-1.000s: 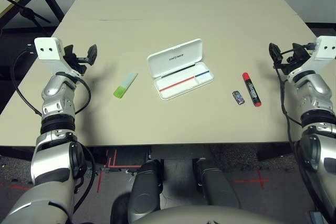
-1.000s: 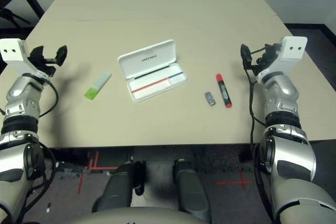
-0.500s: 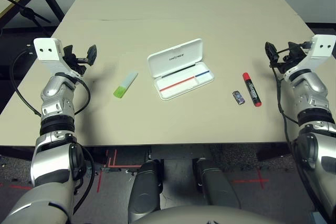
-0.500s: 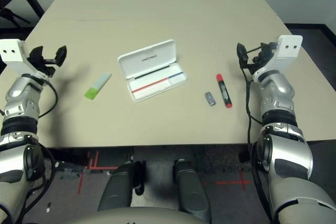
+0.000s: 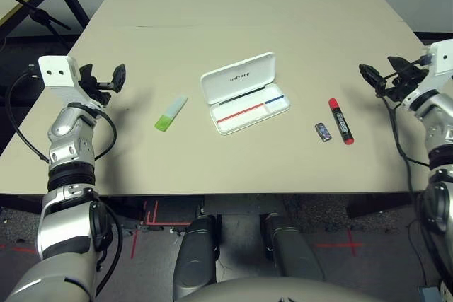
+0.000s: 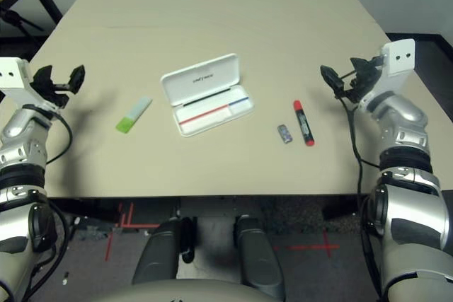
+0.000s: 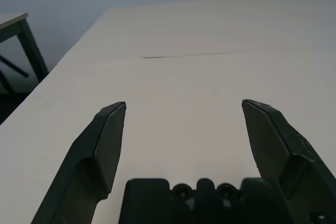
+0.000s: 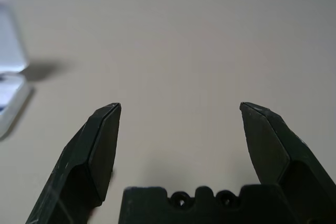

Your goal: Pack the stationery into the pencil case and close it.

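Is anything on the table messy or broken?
Nothing looks broken or spilled. The pencil case lies open and a bit crooked, with the highlighter, eraser and red marker lying loose outside it.

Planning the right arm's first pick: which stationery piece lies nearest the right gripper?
The red marker, right of the small dark eraser; the green highlighter lies far across the pencil case from the right gripper.

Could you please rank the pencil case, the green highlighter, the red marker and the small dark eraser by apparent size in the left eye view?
1. Open white pencil case, clearly largest.
2. Red marker and green highlighter look alike in length; no ranking between them.
3. Small dark eraser, smallest.
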Controlling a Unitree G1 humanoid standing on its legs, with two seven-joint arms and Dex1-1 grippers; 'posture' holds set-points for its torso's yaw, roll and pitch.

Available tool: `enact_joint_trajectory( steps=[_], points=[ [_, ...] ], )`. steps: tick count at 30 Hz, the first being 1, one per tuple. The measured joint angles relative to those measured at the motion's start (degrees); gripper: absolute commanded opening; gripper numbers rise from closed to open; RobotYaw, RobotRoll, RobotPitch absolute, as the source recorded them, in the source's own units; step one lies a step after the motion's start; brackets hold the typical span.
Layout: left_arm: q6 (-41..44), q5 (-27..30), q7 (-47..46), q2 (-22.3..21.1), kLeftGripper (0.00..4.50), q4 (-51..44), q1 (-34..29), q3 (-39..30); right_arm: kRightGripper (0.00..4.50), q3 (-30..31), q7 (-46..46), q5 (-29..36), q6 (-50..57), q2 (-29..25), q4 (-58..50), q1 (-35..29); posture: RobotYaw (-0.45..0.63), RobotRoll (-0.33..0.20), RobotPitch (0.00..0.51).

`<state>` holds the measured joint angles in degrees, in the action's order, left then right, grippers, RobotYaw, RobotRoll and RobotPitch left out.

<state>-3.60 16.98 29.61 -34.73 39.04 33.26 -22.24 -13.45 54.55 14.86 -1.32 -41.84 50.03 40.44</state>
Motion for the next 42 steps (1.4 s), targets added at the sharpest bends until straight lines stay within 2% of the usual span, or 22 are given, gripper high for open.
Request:
enact_joint_trajectory(
  steps=[5,10,14,17,21,24,32,36,42],
  points=[
    [3.9,1.5,4.5,-2.0,4.46,-5.7,-3.2,0.0,4.5,3.3,9.4,-0.3,5.2,-3.3,-5.5,-1.4,-0.04,0.0,0.143],
    [9.5,3.7,8.1,-2.9,4.46,-14.4,-7.9,0.3,4.5,6.1,15.8,-0.5,9.0,-4.3,-9.0,-2.4,-0.03,0.0,0.142],
    [16.0,6.0,13.1,-4.8,4.46,-25.0,-13.3,2.0,4.5,7.8,18.1,-1.2,10.2,-4.6,-9.6,-2.6,-0.01,0.0,0.139],
    [22.1,7.0,17.6,-7.9,4.46,-36.2,-19.2,5.6,4.5,8.4,18.7,-2.1,10.2,-4.6,-9.6,-2.6,0.0,0.0,0.131],
    [28.9,8.7,22.3,-11.2,4.46,-47.4,-22.8,10.9,4.5,8.9,19.5,-3.2,10.1,-4.7,-9.1,-1.9,0.01,0.0,0.124],
    [32.2,8.8,23.6,-11.7,4.46,-52.0,-21.8,14.9,4.5,9.5,19.9,-3.8,9.6,-4.7,-8.2,-1.1,0.01,0.0,0.122],
    [36.2,8.4,25.9,-10.4,4.46,-55.9,-13.5,26.3,4.5,10.5,20.3,-4.8,8.1,-4.5,-6.4,-0.3,0.01,0.0,0.115],
    [36.0,5.5,28.9,-9.0,4.46,-53.4,-8.7,33.2,4.5,10.6,20.3,-5.1,7.3,-4.4,-5.6,-0.3,0.01,0.0,0.117],
    [34.8,-0.4,31.2,-7.2,4.46,-47.3,-4.9,40.4,4.5,10.6,20.3,-5.7,7.0,-4.4,-5.4,-0.4,-0.01,0.0,0.118]
  ],
)
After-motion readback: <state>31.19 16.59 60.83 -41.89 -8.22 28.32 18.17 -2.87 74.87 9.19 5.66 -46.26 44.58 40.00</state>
